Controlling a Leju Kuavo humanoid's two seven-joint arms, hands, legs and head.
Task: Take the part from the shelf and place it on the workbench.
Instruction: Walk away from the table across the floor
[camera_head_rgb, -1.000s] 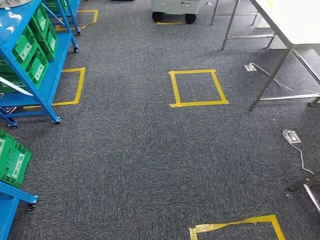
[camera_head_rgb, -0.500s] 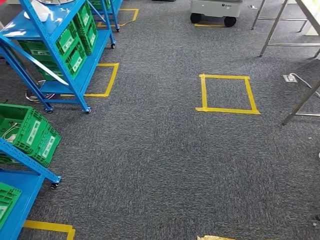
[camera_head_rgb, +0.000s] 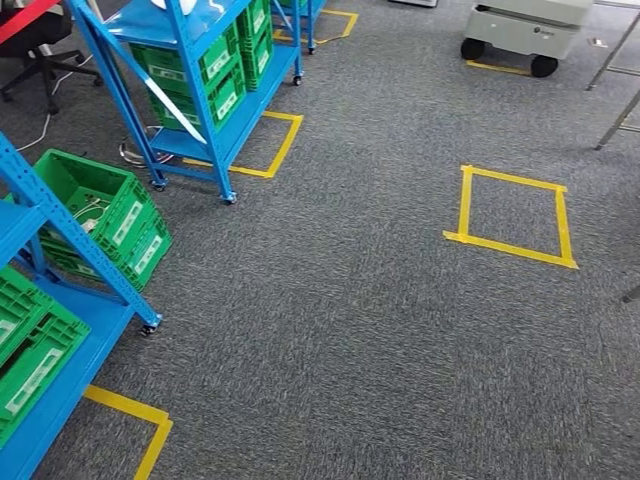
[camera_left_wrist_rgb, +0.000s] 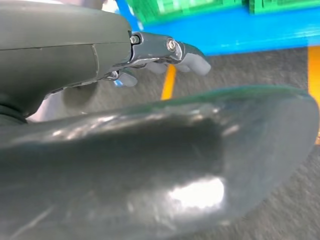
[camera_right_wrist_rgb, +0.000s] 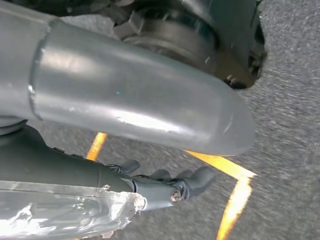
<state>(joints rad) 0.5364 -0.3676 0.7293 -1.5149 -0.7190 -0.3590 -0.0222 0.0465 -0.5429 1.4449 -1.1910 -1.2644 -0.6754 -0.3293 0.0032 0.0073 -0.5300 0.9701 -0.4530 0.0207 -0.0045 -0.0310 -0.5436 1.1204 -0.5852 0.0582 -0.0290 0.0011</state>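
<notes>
A blue shelf rack (camera_head_rgb: 253, 95) stands at the back left of the head view, with green crates (camera_head_rgb: 219, 60) on its levels and something white (camera_head_rgb: 189, 6) on top, cut off by the picture's edge. A second blue rack (camera_head_rgb: 98, 330) is close at the left with more green crates (camera_head_rgb: 30, 350). I cannot tell which item is the part. In the left wrist view, my left hand (camera_left_wrist_rgb: 166, 52) hangs by the rack with fingers straight and nothing in it. My right hand (camera_right_wrist_rgb: 170, 185) hangs over the carpet, fingers loosely out, also holding nothing.
Grey carpet covers the floor, marked with yellow tape squares (camera_head_rgb: 509, 248). A green crate (camera_head_rgb: 106, 210) sits low between the racks. A grey wheeled cart (camera_head_rgb: 528, 25) stands at the back right, near metal table legs (camera_head_rgb: 615, 120). An office chair (camera_head_rgb: 45, 40) is at the back left.
The camera has turned left: the whole floor has slid right, only the table's legs are still in the picture, and the blue racks with green crates now take up the left side.
</notes>
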